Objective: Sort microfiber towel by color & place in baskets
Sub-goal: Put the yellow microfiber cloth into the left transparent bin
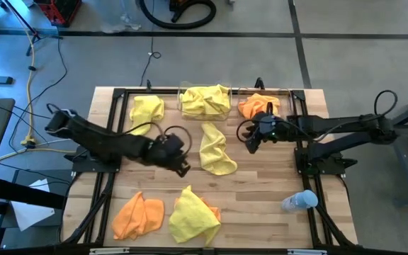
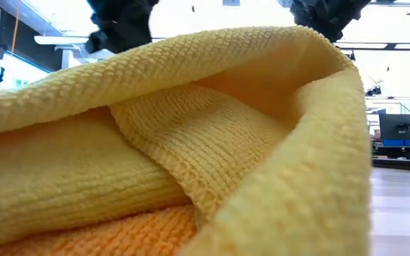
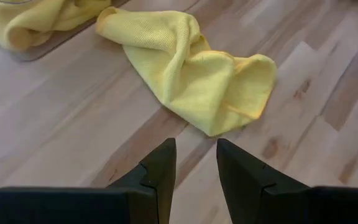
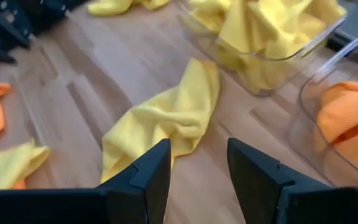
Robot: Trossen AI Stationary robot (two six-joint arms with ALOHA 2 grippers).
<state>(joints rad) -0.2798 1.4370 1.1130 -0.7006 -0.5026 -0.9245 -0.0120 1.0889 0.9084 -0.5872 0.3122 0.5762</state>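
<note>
A crumpled yellow microfiber towel lies on the wooden table's middle. My left gripper stands open just left of it, holding nothing. To the towel's right my right gripper hangs open and empty. At the far edge stand two clear baskets: one holds yellow towels, the other an orange towel. Another yellow towel lies far left. Near the front edge lie an orange towel and a yellow one over orange cloth.
A small clear plastic bottle lies on its side at the near right. The black frame rails run along the table's left and right sides. The front yellow towel fills most of the low view. Bare wood shows between the middle towel and the bottle.
</note>
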